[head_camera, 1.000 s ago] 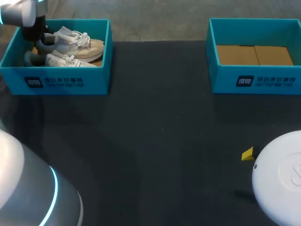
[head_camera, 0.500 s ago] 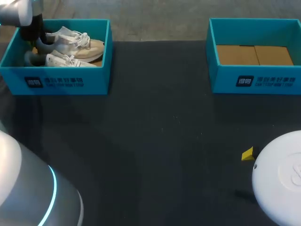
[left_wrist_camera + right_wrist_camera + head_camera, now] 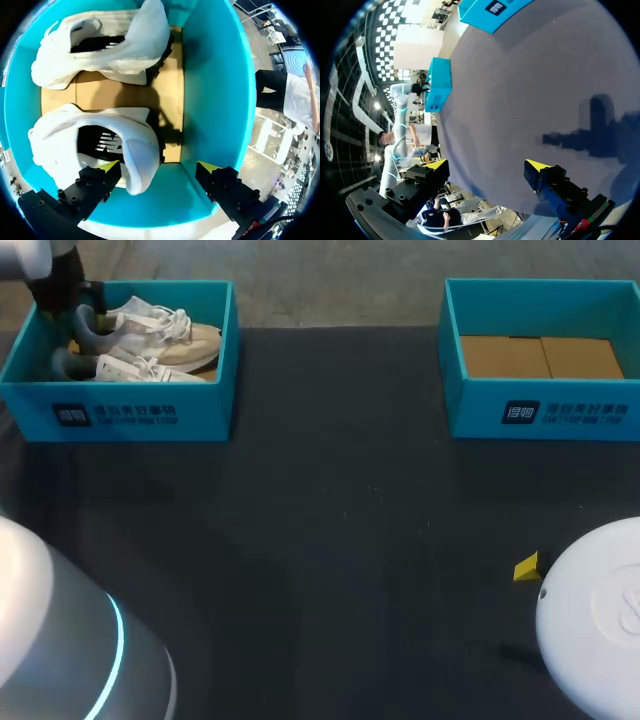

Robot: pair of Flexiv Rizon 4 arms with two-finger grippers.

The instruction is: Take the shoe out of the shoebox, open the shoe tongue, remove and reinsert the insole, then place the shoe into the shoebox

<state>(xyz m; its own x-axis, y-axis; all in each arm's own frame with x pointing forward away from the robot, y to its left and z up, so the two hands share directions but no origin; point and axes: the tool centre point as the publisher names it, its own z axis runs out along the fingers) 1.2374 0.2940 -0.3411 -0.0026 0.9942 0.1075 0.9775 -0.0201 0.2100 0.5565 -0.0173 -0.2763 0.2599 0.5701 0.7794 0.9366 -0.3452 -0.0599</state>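
Note:
Two white shoes lie side by side in the teal shoebox (image 3: 130, 412) at the table's far left. Over the box's heel end hangs my left arm (image 3: 45, 265). In the left wrist view my left gripper (image 3: 159, 166) is open just above the nearer shoe (image 3: 100, 145), whose heel sits by one fingertip (image 3: 107, 165). The other shoe (image 3: 107, 42) lies ahead of it on the cardboard floor. Low over bare table at the near right, my right gripper (image 3: 487, 164) is open and holds nothing; one yellow fingertip (image 3: 527, 567) shows in the head view.
A second teal box (image 3: 540, 410) stands at the far right with only a cardboard floor inside. Dark table surface (image 3: 340, 540) stretches between the two boxes. My right arm's white housing (image 3: 595, 615) fills the near right corner.
My left gripper has opened off the nearer shoe's heel and drawn back toward the box's far left corner. Both shoes stay in the box. The right arm has not moved.

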